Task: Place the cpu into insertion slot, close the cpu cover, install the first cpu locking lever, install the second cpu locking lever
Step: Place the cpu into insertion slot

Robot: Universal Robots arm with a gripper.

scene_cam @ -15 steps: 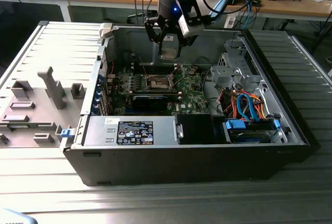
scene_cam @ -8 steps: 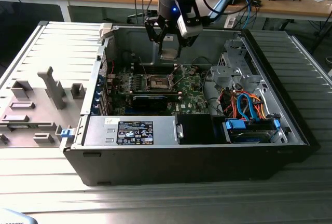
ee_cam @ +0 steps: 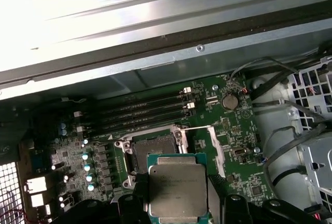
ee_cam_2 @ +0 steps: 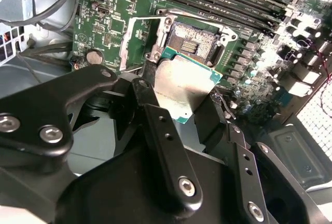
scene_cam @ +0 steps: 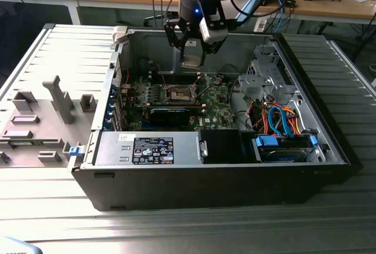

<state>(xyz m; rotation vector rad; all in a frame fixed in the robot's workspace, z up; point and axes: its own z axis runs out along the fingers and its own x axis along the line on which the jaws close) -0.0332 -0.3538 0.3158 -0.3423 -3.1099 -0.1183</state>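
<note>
Exterior view angled down on case (scene_cam: 205, 183); wrist views close over insertion slot (ee_cam_2: 193, 40) (ee_cam: 154, 149).

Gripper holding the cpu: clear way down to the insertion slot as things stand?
Likely yes. The gripper holds the cpu above the insertion slot; the cpu cover is swung open, and nothing lies across the slot.

The cpu (scene_cam: 192, 60), a small flat square chip with a silvery-grey face and green edge, sits in the upper middle of the exterior view, clamped by its edges in the gripper (ee_cam_2: 179, 97) and tilted, clear of the board. Just below it, at frame centre, the insertion slot (scene_cam: 179, 93) lies empty, its dark centre exposed. The cpu cover (ee_cam_2: 126, 45), a thin silvery windowed frame, is swung open beside the slot
</note>
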